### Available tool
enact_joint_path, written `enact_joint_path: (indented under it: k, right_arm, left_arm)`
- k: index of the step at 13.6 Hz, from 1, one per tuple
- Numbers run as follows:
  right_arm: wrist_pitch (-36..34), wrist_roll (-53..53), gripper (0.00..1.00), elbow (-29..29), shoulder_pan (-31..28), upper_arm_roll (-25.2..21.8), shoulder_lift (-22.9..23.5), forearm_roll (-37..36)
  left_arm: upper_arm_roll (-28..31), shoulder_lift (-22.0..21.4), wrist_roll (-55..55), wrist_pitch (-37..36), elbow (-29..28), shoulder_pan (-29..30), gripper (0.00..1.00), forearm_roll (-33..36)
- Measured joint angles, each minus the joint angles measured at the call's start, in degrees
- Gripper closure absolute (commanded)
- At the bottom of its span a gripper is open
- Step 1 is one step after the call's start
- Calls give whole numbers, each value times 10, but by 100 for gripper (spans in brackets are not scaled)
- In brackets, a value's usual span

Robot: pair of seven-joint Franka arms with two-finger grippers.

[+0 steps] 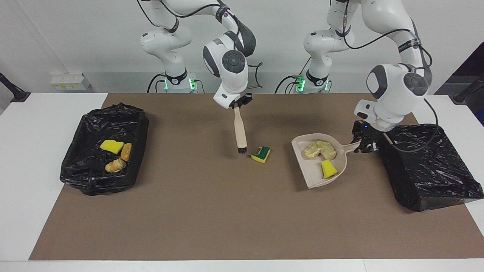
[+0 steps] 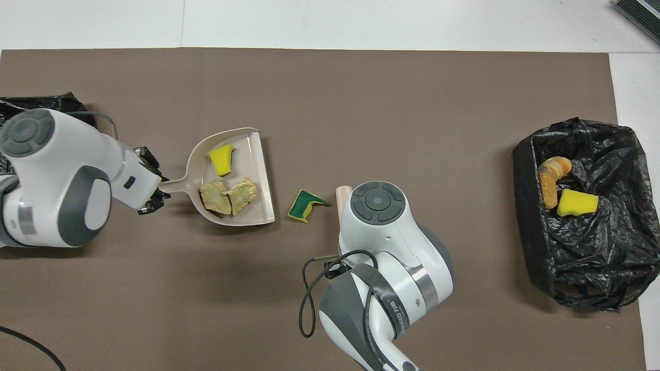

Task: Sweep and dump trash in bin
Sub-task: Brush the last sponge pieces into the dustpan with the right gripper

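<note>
Three scraps in my open bin (image 1: 140, 124) | right gripper (image 1: 242, 101) pinching brush (image 1: 239, 130) | sponge scrap (image 1: 261, 154) on mat beside bristles | dustpan (image 1: 340, 166) carrying three scraps | left gripper (image 1: 365, 141) clamping its handle beside covered bin (image 1: 427, 166)

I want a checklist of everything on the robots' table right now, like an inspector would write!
Surface: brown mat on a white table.
Job's things: dustpan carrying two foam chunks and a yellow sponge bit; one green-and-yellow sponge piece lying on the mat beside the brush; three scraps in the open bin at the right arm's end.
Clutter: black-wrapped box at the left arm's end.
Grippers: left gripper shut on the dustpan handle; right gripper shut on the brush.
Cables: black cables looping on both arms.
Surroundings: white wall, power sockets.
</note>
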Motion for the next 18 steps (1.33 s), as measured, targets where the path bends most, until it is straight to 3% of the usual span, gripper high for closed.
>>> enact_joint_path:
  k: [5, 9, 12, 16, 18]
  right_arm:
    - [16, 0, 100, 3, 22, 3, 24, 6]
    - [41, -22, 100, 11, 32, 5, 24, 95]
    - [83, -54, 100, 13, 31, 5, 28, 155]
    - [86, -74, 100, 12, 31, 5, 27, 179]
    - [88, -70, 100, 11, 39, 10, 26, 228]
  left_arm:
    - [0, 9, -61, 31, -19, -55, 100, 4]
    - [0, 9, -63, 31, -19, -83, 100, 7]
    - [3, 9, -59, 31, -19, -83, 100, 8]
    - [8, 10, 2, 47, -20, -64, 100, 8]
    - [9, 10, 13, 49, -20, -59, 100, 8]
